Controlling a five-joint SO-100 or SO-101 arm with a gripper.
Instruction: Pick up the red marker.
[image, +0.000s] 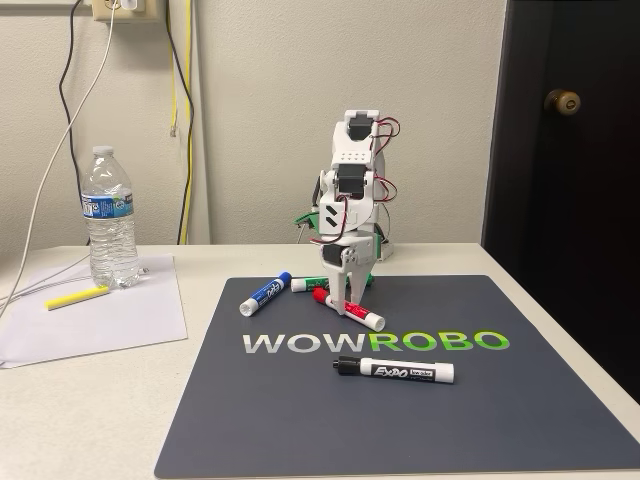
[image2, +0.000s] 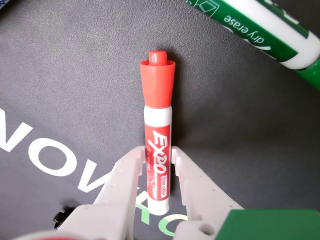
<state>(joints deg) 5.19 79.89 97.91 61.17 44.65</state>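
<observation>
The red marker (image2: 158, 117) lies flat on the dark mat (image: 300, 420), its red cap pointing away from the wrist camera. In the fixed view the red marker (image: 369, 318) slants to the right from under the arm. My gripper (image2: 158, 150) is lowered over the marker's barrel, one white finger (image2: 127, 172) pressed on each side of the label, so it is shut on the marker. In the fixed view the gripper (image: 345, 303) reaches down to the mat at the marker's middle.
A green marker (image: 304, 285) lies just behind the red one, shown in the wrist view as the green marker (image2: 260, 30) at top right. A blue marker (image: 265, 293) lies to the left and a black Expo marker (image: 395, 371) nearer the front. A water bottle (image: 108, 215) and a yellow highlighter (image: 75, 297) rest on paper at the left.
</observation>
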